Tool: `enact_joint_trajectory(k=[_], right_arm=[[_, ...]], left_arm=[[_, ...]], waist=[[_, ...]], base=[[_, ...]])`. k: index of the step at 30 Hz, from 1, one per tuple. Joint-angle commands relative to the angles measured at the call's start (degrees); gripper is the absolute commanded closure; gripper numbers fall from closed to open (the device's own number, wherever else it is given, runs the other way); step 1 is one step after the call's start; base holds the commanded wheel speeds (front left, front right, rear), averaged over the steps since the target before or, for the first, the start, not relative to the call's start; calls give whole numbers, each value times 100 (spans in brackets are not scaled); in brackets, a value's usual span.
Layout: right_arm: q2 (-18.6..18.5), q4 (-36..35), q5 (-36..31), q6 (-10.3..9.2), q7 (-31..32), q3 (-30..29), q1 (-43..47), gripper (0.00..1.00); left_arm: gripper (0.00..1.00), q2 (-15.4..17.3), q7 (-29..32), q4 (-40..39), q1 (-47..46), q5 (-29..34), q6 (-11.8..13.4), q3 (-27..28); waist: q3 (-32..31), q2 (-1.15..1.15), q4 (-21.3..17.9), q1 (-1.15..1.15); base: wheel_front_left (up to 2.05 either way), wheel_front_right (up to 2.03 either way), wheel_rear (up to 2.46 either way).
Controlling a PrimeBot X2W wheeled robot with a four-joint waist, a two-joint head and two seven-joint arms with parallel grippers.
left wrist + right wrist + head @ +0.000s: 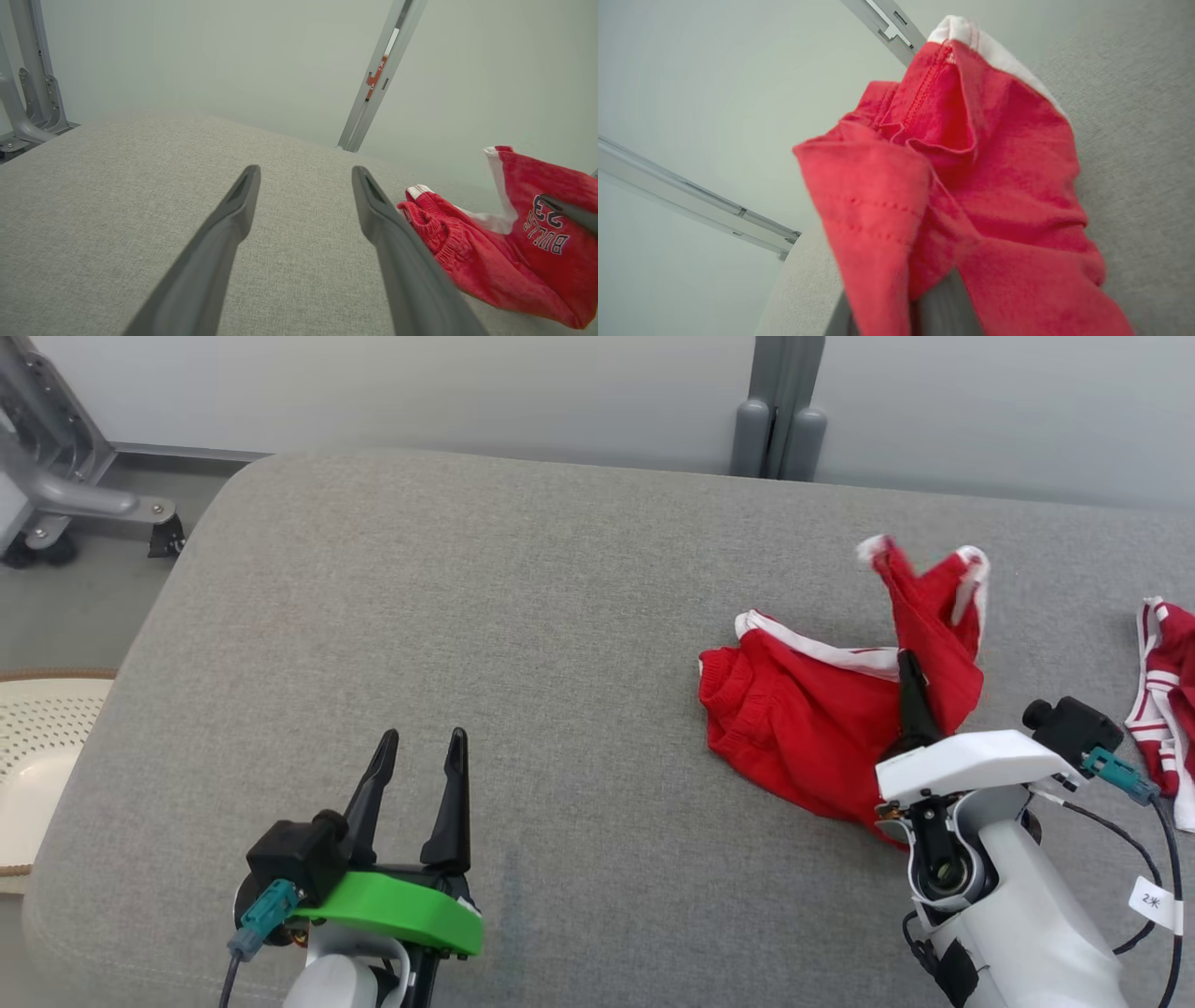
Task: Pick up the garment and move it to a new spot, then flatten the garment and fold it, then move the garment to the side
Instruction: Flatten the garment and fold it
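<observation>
The right claw (908, 679), apparently clamped shut, is holding up the red garment (784, 714), while the empty left claw (420, 747) is gaping well leftward.

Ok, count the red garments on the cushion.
2. Red Bulls shorts right of centre, pinched by the right gripper; a red white-striped garment at the right edge, partly cut off.

— Seeing red across the shorts (794, 728), edged in white?
— Seeing that, and reading dark lettering (544, 231) there. Noting grey weave on the cushion (560, 616).
— Spotting red with white stripes on the cloth (1162, 709)?
— Yes; also noticing a green mount (401, 910).
</observation>
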Motion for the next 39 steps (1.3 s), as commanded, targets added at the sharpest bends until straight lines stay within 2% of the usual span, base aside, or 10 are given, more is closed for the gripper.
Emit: enact_joint_trajectory(k=[1,18,19,20,30,35,39], right_arm=[[-29,-23,73,3,-18,94,68,100],[-57,446,-1,3,14,748,-201,100],[-86,528,-72,3,21,812,-247,90],[-93,570,-119,3,17,871,-291,0],[-46,827,34,3,302,1587,-368,0],[-33,964,168,2,687,2005,-374,0],[-27,787,370,3,1068,2465,-259,0]], left_arm=[[0,19,1,5,-4,-13,32,-18],[0,20,0,3,78,-81,88,-34],[0,20,0,5,73,-86,85,-37],[0,20,0,5,67,-89,84,-41],[0,20,0,15,-48,-52,111,-32],[0,20,0,-4,-53,-65,114,-15],[0,20,0,-2,-53,-55,117,0]], waist=[[-54,0,145,0],[6,0,674,0],[16,0,687,0],[24,0,697,0],[79,0,696,0],[91,0,579,0],[87,0,434,0]], base=[[0,0,0],[0,0,0],[0,0,0],[0,0,0],[0,0,0],[0,0,0],[0,0,0]])
